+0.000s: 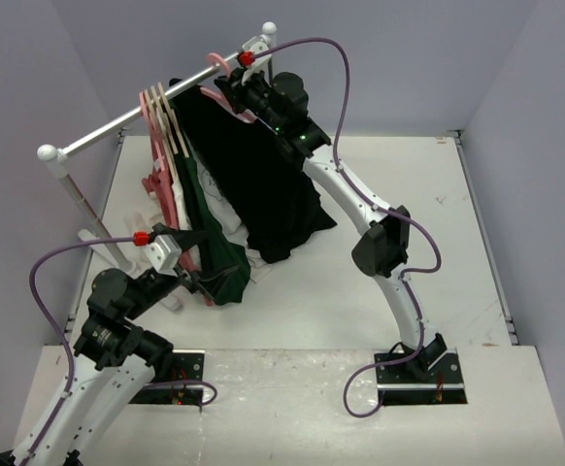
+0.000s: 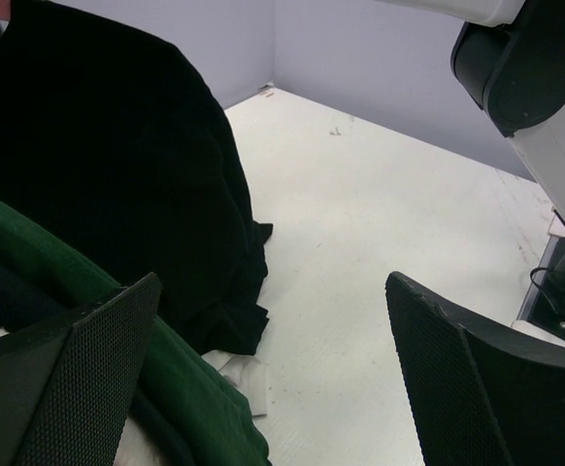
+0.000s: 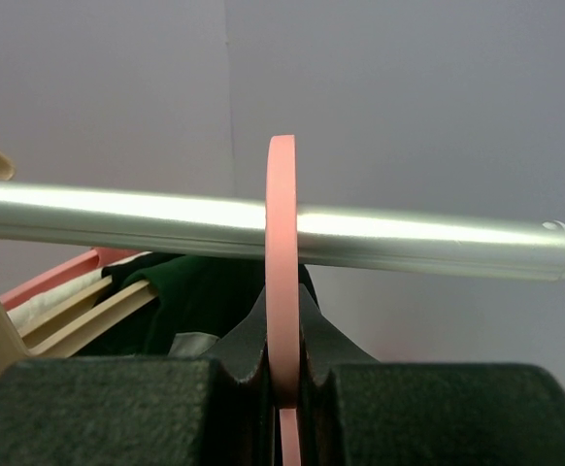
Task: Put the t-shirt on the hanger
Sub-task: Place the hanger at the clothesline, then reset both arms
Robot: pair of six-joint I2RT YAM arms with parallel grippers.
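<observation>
Hook of the pink hanger point(image 3: 282, 252) seen edge-on from the right wrist, pinched between the pressed-together fingers of the right end effector point(image 3: 282, 364) and crossing the metal rail point(image 3: 438, 243), its top standing above the bar. Whether the hook's inner curve already bears on the rail cannot be told from these views. The black t-shirt point(image 1: 253, 175) is draped over the hanger's shoulders and hangs down from it at the right end of the row, just beside a dark green garment point(image 1: 219, 262) and the beige hangers point(image 1: 171, 121); its lower hem appears to bunch on the tabletop point(image 1: 389, 194). The left end effector point(image 2: 273, 311) hovers well above the tabletop beside the green garment, fingers spread and holding nothing.

Judged step: seating the loaded hanger on the rail. Done well, the hook is kept square to the bar, lowered until the rail carries the weight, and only then released, with a slow opening so the shirt does not slide off one shoulder. The left arm is best kept clear of the hanging cloth
</observation>
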